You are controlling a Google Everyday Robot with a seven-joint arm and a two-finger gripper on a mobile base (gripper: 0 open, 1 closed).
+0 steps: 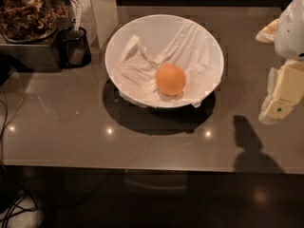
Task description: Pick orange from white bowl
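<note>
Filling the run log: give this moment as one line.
phase: pre-grasp | gripper: right edge, apart from white bowl | orange: in bowl, on cloth, not held

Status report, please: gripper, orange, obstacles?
Gripper at right edge, apart from bowl. Orange in bowl, on cloth. Nothing covers it.

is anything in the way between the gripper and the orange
Nothing visible blocks it. The gripper sits at the right edge of the view, apart from the white bowl. The orange lies uncovered on the white cloth inside. Only the bowl's right rim lies between them, so coming from above looks open.
</note>
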